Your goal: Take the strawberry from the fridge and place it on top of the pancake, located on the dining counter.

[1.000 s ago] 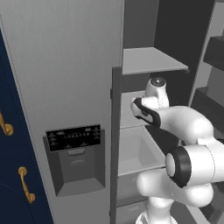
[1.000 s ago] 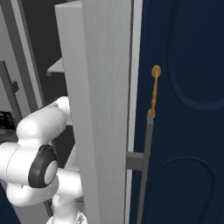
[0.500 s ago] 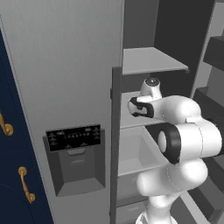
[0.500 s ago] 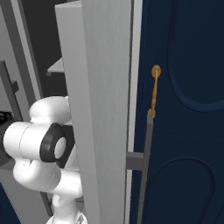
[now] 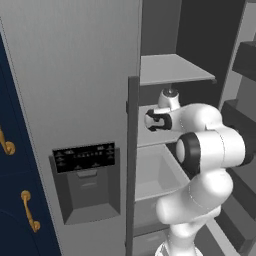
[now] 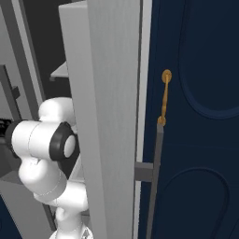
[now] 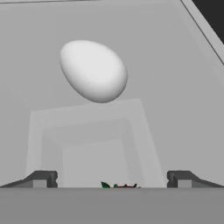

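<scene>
Reach step — end effector (image 7: 112,181) wide open, empty, over fridge (image 5: 75,75) shelf; strawberry (image 7: 120,186) between tips — lower, then close.

The fridge (image 5: 75,75) is silver-grey with a black dispenser panel (image 5: 85,156) and a grey shelf (image 5: 170,67). At 9 o'clock, navy cabinets (image 5: 10,200) carry brass handles (image 5: 29,210). The egg-like lump (image 7: 93,71) is white.

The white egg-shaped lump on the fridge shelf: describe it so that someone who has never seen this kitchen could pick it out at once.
Start at the tall grey fridge with its door open. On a pale grey shelf inside lies the white lump, ahead of the open gripper. It is smooth, egg-shaped and far bigger than the speck of red and green between the fingertips.
</scene>
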{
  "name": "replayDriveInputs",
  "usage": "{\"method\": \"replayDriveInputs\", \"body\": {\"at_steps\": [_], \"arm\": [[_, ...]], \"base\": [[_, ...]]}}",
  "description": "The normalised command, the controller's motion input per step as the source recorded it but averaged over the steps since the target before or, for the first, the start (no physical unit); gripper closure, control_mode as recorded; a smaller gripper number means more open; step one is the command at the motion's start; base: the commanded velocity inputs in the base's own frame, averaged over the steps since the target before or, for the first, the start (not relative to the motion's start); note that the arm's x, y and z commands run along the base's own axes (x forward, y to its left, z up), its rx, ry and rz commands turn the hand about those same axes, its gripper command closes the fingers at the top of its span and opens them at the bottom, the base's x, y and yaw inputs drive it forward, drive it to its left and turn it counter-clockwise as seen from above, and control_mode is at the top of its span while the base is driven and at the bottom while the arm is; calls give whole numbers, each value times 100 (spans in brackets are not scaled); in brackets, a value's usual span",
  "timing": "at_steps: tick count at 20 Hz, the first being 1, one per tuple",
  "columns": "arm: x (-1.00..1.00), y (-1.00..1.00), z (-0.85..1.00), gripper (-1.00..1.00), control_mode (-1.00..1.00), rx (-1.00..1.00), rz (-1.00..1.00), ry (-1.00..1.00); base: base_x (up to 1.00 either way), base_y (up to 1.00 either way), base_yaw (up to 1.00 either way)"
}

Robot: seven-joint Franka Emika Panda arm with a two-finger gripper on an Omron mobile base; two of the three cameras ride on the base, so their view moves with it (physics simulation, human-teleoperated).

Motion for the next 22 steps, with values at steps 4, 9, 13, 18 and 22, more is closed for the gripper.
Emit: {"method": "replayDriveInputs", "body": {"at_steps": [4, 9, 13, 18, 22], "arm": [[-2, -1, -25, -100, -100, 0, 0, 4], [-29, -4, -18, -100, -100, 0, 0, 0], [-29, 0, -2, -100, -100, 0, 0, -1], [-1, 0, -1, -100, -100, 0, 0, -1], [-4, 0, -19, -100, -100, 0, 0, 5]], "base": [[0, 0, 0], [0, 0, 0], [0, 0, 0], [0, 0, 0], [0, 0, 0]]}}
